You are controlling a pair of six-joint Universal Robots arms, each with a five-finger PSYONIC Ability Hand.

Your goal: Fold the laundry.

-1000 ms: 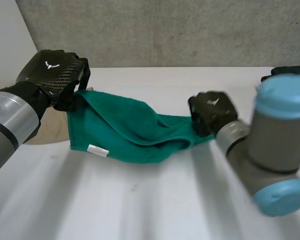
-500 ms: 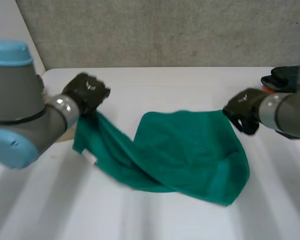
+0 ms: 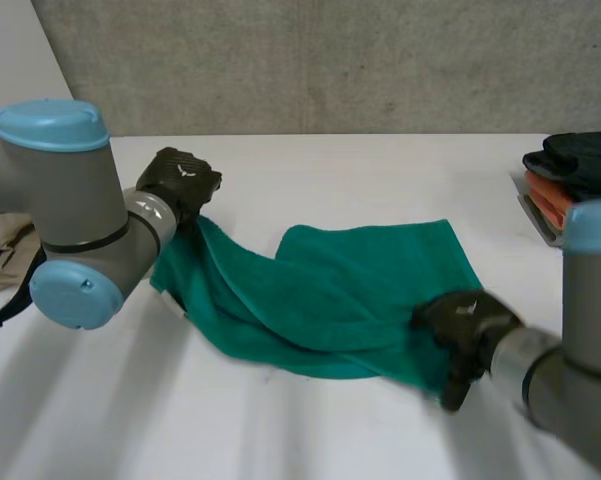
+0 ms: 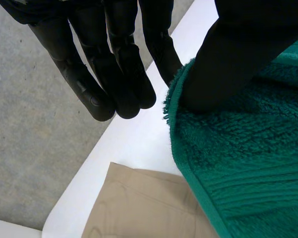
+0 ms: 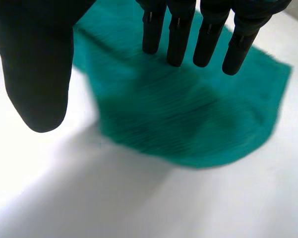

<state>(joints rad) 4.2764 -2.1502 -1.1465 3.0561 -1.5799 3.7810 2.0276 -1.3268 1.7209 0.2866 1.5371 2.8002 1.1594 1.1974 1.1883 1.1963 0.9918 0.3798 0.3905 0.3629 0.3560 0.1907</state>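
A green towel lies rumpled on the white table, its right part spread flat and its left part twisted into a ridge. My left hand is at the towel's far left corner and lifts it a little. In the left wrist view the thumb presses the towel's edge against a straight finger. My right hand hovers at the towel's near right edge. Its fingers are straight and the thumb stands apart above the bare table, with nothing held.
A beige cloth lies at the table's left edge, close under the left hand. A stack of folded clothes stands at the far right. A grey wall runs behind the table.
My right hand has let go of the towel's far right corner, opened, and moved to the near right edge. The towel's right part has dropped flat. The left hand keeps its hold.
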